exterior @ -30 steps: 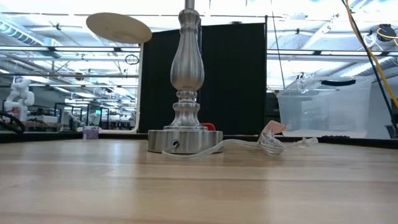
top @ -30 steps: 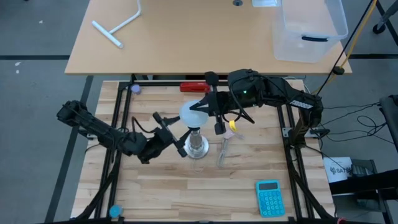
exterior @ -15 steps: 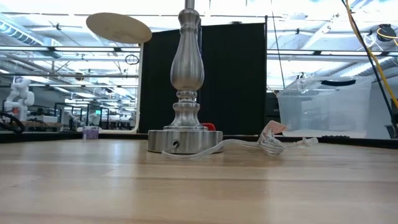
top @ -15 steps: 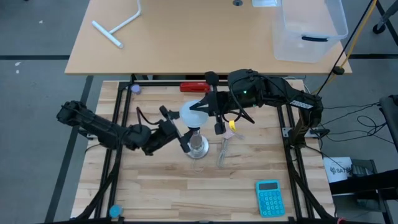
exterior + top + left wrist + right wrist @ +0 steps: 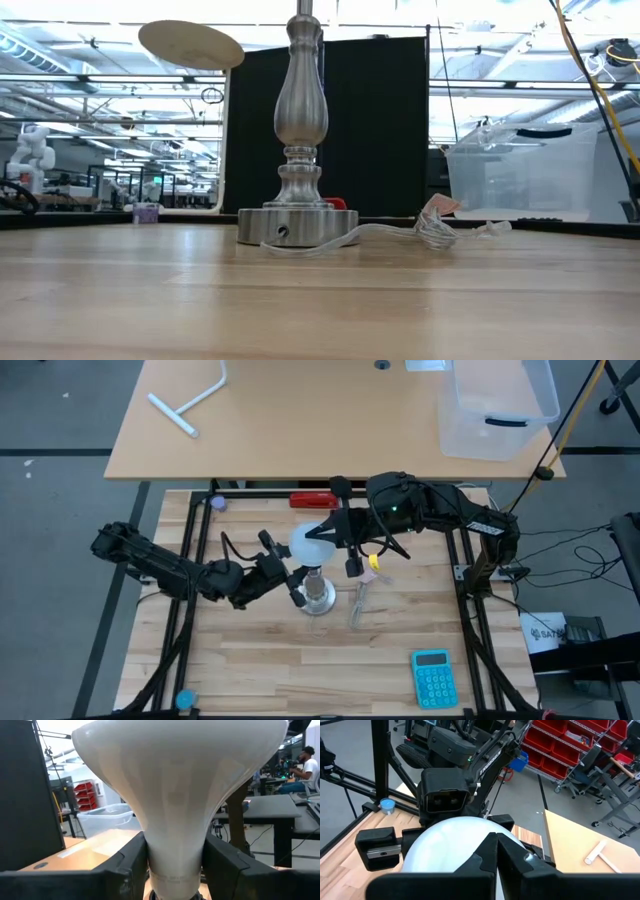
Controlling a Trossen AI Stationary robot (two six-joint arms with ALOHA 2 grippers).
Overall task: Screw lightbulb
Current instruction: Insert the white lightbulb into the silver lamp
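The lightbulb (image 5: 175, 795), standing upright on the lamp stand (image 5: 316, 596) at mid-desk, is clasped at its narrow neck by the left tool (image 5: 175, 865) and should be turned squarely without tilting, while the clenched right tool (image 5: 496, 851) rests on its dome.

A white bulb (image 5: 309, 544) is seen above a silver stand (image 5: 297, 150), on a counter (image 5: 270, 650) of pale wood planks framed in black. Both arms and the left gripper (image 5: 294, 582) and right gripper (image 5: 342, 540) are black, while a calculator (image 5: 433, 678) is turquoise, a flat bar (image 5: 312, 500) at the far edge is red, and a small tag (image 5: 373, 560) is yellow. A clear bin (image 5: 497, 405) and a white T-shaped tube (image 5: 190, 402) are shown on a tan table (image 5: 300, 430) over grey floor.
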